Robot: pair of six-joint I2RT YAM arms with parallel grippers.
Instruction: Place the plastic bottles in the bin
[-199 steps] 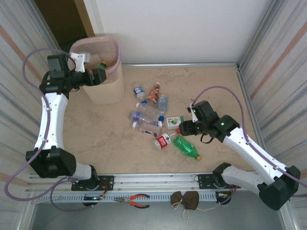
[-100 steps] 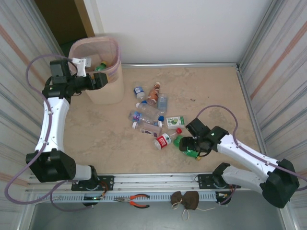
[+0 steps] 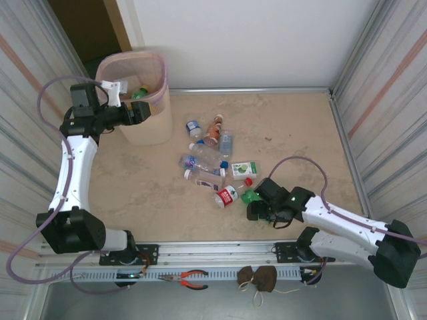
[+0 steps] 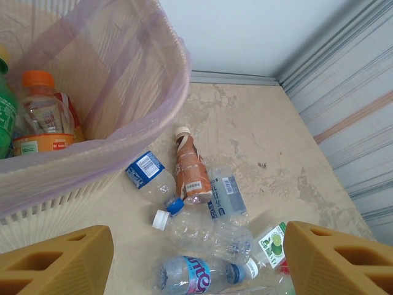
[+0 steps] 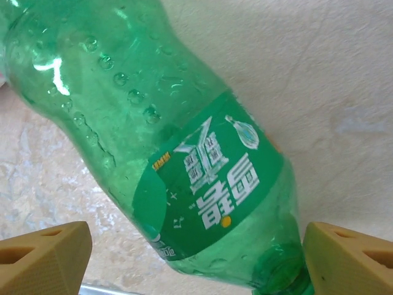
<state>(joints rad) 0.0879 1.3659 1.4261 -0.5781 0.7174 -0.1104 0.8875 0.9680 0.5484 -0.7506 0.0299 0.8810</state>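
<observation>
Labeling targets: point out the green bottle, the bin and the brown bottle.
green bottle (image 5: pixel 184 160): right wrist view, its label.
bin (image 3: pixel 143 130): top external view, its beige wall.
brown bottle (image 4: pixel 190 169): left wrist view, its body.

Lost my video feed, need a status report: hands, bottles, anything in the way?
Left hand open, empty, beside the bin. Right hand open, straddling green bottle on the table, not gripped. Nothing blocking.

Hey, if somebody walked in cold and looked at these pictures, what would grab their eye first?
Probably the green bottle lying on the table, looming between the open right gripper fingers at the near edge. Next, the scattered bottles mid-table, and the bin with its pink liner at the far left, where the open left gripper hovers.
</observation>
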